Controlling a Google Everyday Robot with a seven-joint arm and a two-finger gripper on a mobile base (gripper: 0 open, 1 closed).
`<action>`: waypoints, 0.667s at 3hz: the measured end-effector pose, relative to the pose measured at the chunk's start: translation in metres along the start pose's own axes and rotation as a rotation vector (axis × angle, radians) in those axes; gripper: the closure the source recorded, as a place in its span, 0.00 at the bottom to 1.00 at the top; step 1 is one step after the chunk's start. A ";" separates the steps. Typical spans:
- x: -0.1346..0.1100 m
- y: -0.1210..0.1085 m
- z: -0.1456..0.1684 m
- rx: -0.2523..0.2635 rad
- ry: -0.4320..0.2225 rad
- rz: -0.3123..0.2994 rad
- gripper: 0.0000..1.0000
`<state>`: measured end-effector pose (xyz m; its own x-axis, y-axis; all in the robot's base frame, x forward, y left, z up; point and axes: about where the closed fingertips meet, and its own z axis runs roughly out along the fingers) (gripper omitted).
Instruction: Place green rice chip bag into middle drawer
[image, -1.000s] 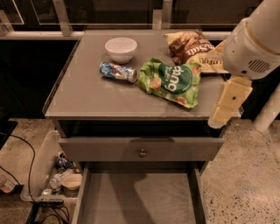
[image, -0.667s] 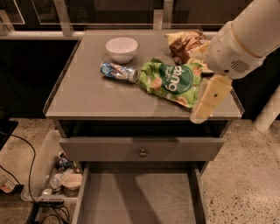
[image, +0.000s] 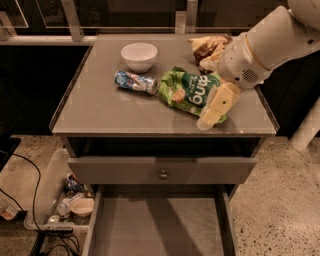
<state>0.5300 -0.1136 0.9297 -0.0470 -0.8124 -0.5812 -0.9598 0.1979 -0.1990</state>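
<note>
1. Green rice chip bag lies flat on the table, right of centre and near the front edge, logo side up.
2. Gripper sits over the bag's right end, by the table's front-right corner. It is open, though I cannot tell how far, and does not have hold of the bag.
3. Handling, my read: light, puffy, crinkly film. It is soft, so it deforms under a pinch. It is slick, so it can slip out of a weak grip. The chips inside are brittle, so avoid clamping hard on the belly.
4. Best hold, I judge: the right end, at the seam or a raised fold, where the gripper is. Pinching a ridge of film beats squeezing across the whole bag.
5. Neighbours:
   - Blue can is just beside the bag's left end; cannot tell if they touch.
   - Brown chip bag is behind it, partly hidden by the arm.
   - White bowl is back-left, apart.
   - Dragging the bag left risks rolling the can.
6. Middle drawer is pulled out below the shut drawer front with knob. Held by one end, the bag will likely dangle and swing, so clear the table edge before lowering.
</note>
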 end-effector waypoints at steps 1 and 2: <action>0.012 -0.027 0.015 0.010 -0.032 -0.006 0.00; 0.014 -0.047 0.025 0.023 -0.052 -0.029 0.00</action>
<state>0.5813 -0.1208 0.9108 -0.0040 -0.7888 -0.6147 -0.9539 0.1875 -0.2344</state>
